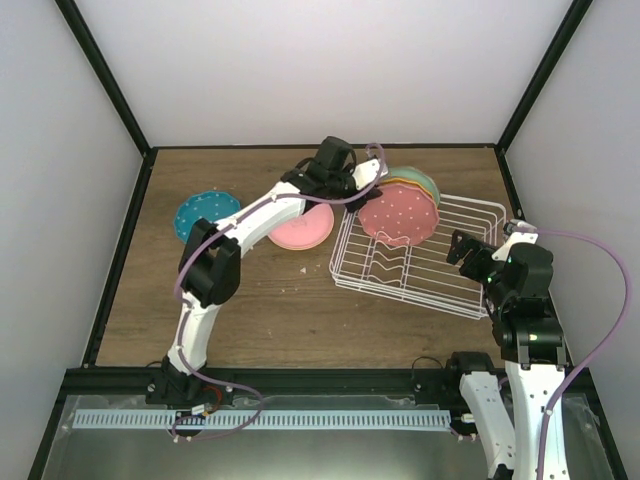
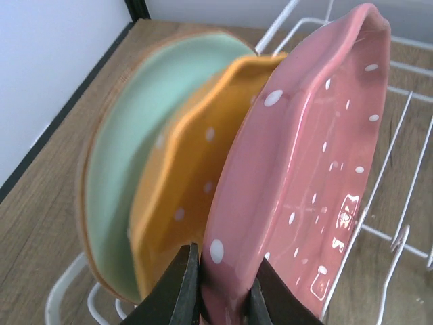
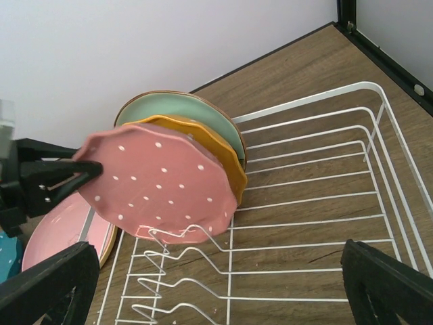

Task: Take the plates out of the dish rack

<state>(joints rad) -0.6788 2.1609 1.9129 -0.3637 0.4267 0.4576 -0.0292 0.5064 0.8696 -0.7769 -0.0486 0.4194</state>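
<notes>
Left gripper (image 2: 226, 271) clamps dotted pink plate (image 2: 311, 169) — three racked.

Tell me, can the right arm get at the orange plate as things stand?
Probably not yet. The orange plate is sandwiched between the mint plate and the dotted pink plate the left gripper pinches; only its rim shows.

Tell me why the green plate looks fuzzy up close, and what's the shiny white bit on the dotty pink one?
Left wrist view: the mint green plate is blurred, out of focus along its edge; the dotted pink plate has white glare patches on its glossy face. Right wrist view: both plates look sharp.
</notes>
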